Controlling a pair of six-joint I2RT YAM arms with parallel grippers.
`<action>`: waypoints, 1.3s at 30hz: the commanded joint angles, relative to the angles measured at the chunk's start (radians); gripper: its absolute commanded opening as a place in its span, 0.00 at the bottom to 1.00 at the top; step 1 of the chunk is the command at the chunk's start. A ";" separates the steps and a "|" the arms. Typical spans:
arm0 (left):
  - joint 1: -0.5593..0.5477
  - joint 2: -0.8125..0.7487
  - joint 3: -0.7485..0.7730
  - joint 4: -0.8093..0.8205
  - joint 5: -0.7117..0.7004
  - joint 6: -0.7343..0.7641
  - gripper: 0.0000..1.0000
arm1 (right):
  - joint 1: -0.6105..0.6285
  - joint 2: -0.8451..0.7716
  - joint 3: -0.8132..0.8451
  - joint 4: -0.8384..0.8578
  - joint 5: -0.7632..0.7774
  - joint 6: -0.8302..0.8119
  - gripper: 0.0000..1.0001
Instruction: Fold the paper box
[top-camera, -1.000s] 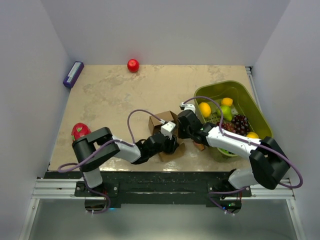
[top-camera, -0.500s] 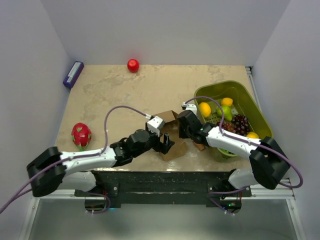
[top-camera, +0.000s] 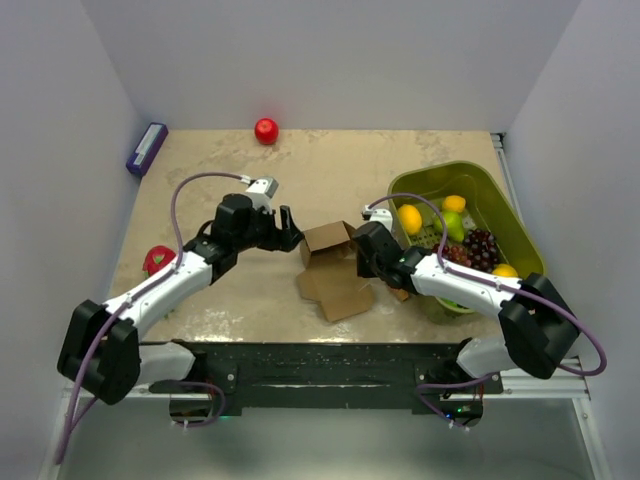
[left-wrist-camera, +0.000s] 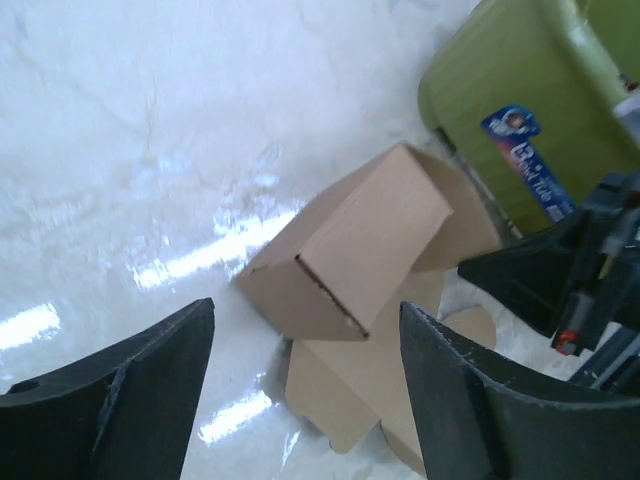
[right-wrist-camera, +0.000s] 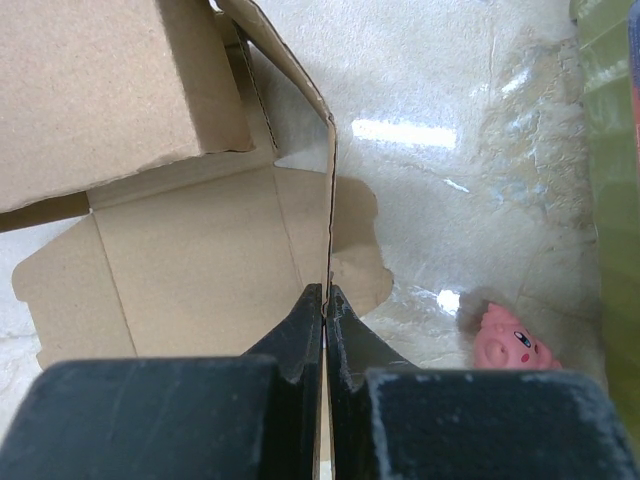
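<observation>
Plain brown paper box (top-camera: 328, 243) lay half-formed on the marbled table (top-camera: 330, 170), one end raised into a squared sleeve tilted off the surface, remaining panels and rounded tabs spread flat beneath, one side flap standing upright on edge

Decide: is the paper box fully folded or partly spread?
Partly spread: one end of the paper box stands folded while its other flaps lie flat.

Left end effector (top-camera: 288, 231) jaws spread, arm extended; right end effector (right-wrist-camera: 326, 293) pinching paper box (right-wrist-camera: 190, 260) flap.
</observation>
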 joint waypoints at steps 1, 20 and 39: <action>0.037 0.056 -0.014 0.031 0.191 -0.054 0.76 | 0.005 -0.014 -0.001 0.015 0.035 0.002 0.00; 0.089 0.347 0.039 0.229 0.316 -0.121 0.57 | 0.015 0.009 -0.036 0.077 0.021 -0.003 0.00; 0.089 0.426 0.074 0.233 0.375 -0.085 0.32 | 0.130 0.081 0.065 0.063 0.000 0.040 0.00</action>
